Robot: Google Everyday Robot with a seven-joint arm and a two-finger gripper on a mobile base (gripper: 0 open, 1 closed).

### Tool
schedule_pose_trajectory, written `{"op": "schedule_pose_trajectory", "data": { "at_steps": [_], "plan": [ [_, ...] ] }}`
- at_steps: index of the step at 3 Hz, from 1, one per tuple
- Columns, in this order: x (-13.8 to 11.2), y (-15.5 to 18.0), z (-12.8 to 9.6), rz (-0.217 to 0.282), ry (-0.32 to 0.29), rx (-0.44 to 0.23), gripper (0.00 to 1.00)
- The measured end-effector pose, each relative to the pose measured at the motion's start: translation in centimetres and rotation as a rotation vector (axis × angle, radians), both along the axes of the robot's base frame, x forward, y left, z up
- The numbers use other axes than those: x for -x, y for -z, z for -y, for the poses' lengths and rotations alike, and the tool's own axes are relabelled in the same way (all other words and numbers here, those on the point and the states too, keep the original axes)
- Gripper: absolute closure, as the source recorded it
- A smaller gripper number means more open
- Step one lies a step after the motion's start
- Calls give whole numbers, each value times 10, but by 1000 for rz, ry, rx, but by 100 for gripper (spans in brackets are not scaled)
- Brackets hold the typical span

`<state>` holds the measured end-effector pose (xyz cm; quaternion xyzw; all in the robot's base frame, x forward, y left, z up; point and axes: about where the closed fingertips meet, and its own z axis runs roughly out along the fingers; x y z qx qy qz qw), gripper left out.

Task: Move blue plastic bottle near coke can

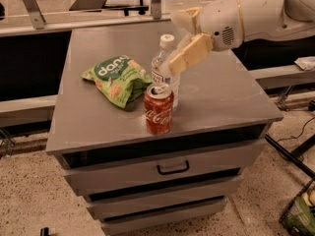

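Note:
The blue plastic bottle [160, 68] stands upright on the grey cabinet top [226, 97], its white cap showing. The coke can [158, 108] stands right in front of it, almost touching. My gripper [180, 37] is just to the right of the bottle's top, level with the cap. It is open and holds nothing. One cream finger [191, 53] crosses in front of the bottle's right shoulder; the other finger [185, 18] is above and behind.
A green snack bag [117, 77] lies left of the bottle and can. The cabinet has drawers with a black handle [173, 168] at the front. A basket [300, 213] sits on the floor at the lower right.

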<state>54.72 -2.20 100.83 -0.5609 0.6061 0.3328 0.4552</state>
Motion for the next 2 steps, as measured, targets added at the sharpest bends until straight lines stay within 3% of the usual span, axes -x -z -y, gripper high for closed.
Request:
{"op": "schedule_pose_trajectory", "data": {
  "at_steps": [1, 2],
  "plan": [
    [10, -10, 51, 49, -7, -75, 0],
    [10, -10, 51, 49, -7, -75, 0]
  ]
}}
